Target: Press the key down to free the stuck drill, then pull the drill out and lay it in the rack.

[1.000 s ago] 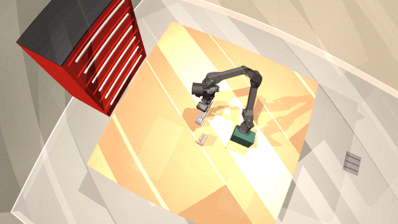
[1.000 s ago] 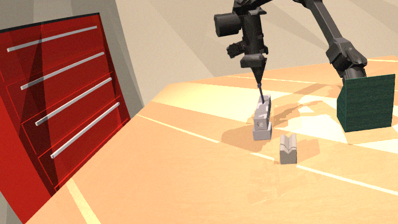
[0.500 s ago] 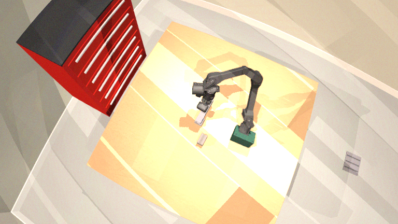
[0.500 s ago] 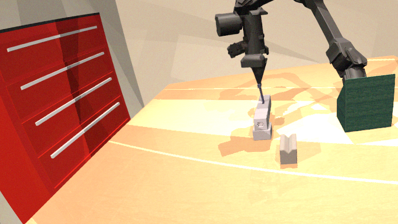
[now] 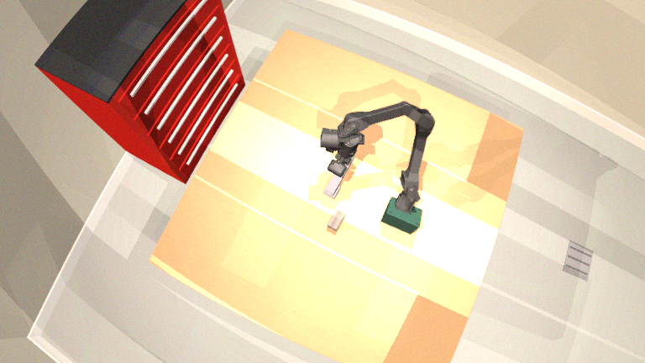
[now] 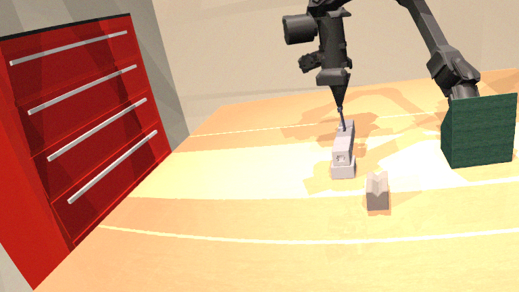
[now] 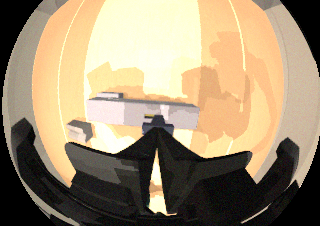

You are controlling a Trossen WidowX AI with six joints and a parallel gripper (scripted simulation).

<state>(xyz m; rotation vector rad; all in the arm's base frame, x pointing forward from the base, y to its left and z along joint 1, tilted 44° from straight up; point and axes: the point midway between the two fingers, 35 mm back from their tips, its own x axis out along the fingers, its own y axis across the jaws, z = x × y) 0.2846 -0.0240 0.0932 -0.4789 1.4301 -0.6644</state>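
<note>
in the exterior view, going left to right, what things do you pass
red drawer cabinet with silver bar handles → pale grey block fixture holding the stuck drill, with the shut dark claw above it → small grey v-notched rack → dark green base box under the arm
</note>
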